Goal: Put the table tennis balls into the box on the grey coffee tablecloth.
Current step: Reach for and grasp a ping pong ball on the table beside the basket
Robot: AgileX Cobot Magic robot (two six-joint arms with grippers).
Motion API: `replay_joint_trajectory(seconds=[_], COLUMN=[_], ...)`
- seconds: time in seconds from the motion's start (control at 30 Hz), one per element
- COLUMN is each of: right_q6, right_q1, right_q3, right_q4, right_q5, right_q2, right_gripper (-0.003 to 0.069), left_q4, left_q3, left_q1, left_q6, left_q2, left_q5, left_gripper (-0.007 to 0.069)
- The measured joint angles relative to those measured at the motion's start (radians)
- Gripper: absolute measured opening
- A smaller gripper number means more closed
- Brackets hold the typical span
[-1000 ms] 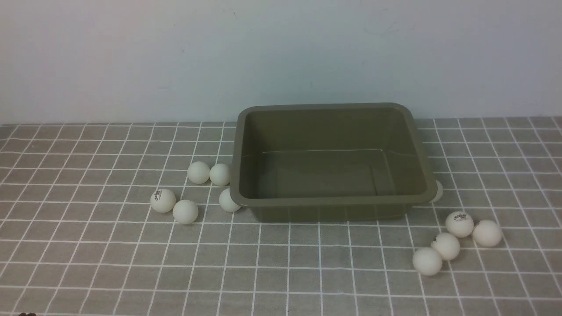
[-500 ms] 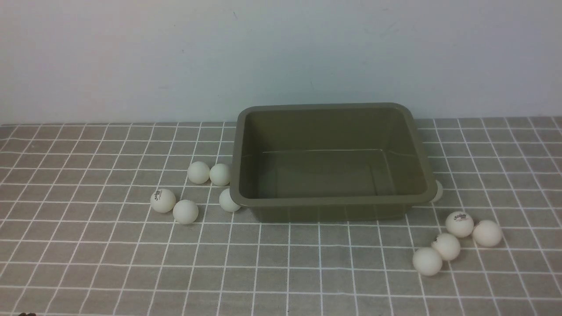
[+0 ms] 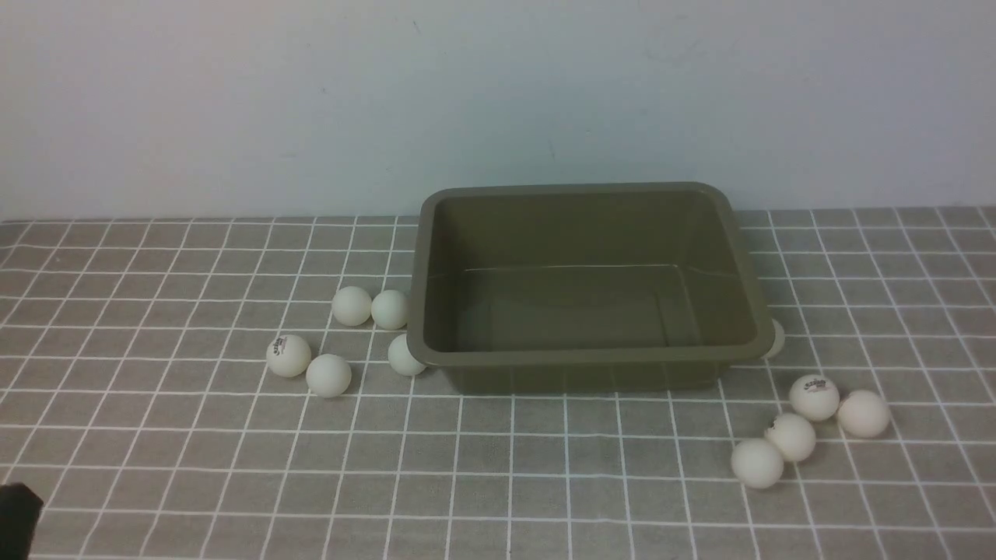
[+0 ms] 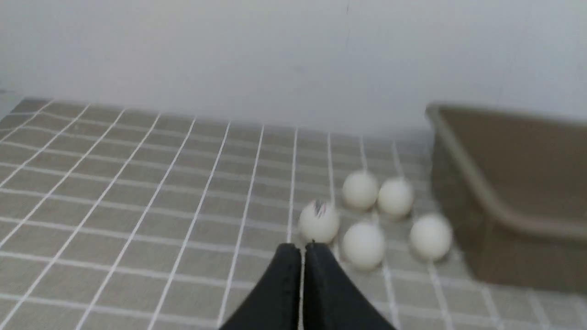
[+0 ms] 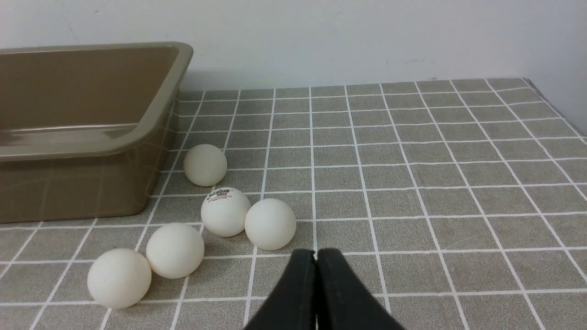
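The olive-brown box (image 3: 576,356) stands empty on the grey coffee tablecloth (image 3: 545,467), near the wall. Several white table tennis balls (image 3: 328,376) lie left of the box. Several more (image 3: 790,436) lie off its front right corner, and one (image 3: 776,340) is tucked under the right rim. My left gripper (image 4: 302,247) is shut and empty, high over the cloth, away from the balls. A black part of it (image 3: 17,517) shows at the front view's lower left corner. My right gripper (image 5: 315,252) is shut and empty, well above the cloth.
A plain pale wall (image 3: 498,101) rises right behind the box. In the right wrist view the cloth ends at the table's far right edge (image 5: 555,105). The box wall (image 4: 477,188) stands right of the left cluster.
A black part of my left gripper has come into the front view at the lower left corner. The balls and box have not moved.
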Motion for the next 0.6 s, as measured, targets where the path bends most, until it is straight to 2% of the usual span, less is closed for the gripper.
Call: replay_joint_trajectory(seconds=[0.1, 0.17, 0.27, 0.33, 0.4, 0.5, 0.53, 0.6], right_q6=[0.000, 0.000, 0.002, 0.015, 0.068, 0.196, 0.202, 0.236], right_q1=[0.000, 0.000, 0.000, 0.000, 0.000, 0.000, 0.000, 0.000], right_q3=[0.000, 0.000, 0.002, 0.006, 0.011, 0.011, 0.011, 0.011], right_q4=[0.000, 0.000, 0.004, 0.027, 0.110, 0.313, 0.324, 0.404], right_q5=[0.000, 0.000, -0.017, -0.045, -0.119, -0.279, -0.293, -0.353], right_q2=[0.000, 0.000, 0.000, 0.000, 0.000, 0.000, 0.000, 0.000], right_gripper=[-0.0015, -0.0015, -0.0015, -0.0015, -0.0015, -0.0015, -0.0015, -0.0015], left_q4=[-0.110, -0.180, -0.191, -0.177, -0.135, -0.040, -0.035, 0.014], left_q3=[0.000, -0.001, -0.068, -0.122, -0.229, -0.418, -0.440, -0.544], left_q1=[0.000, 0.000, 0.000, 0.000, 0.000, 0.000, 0.000, 0.000], left_q6=[-0.012, -0.040, -0.095, -0.115, -0.125, -0.125, -0.123, -0.105], left_q2=[0.000, 0.000, 0.000, 0.003, 0.041, 0.207, 0.219, 0.362], left_q5=[-0.171, -0.340, -0.381, -0.334, -0.212, 0.106, 0.126, 0.321], left_gripper=[-0.0005, -0.0005, -0.0005, -0.0005, -0.0005, -0.0005, -0.0005, -0.0005])
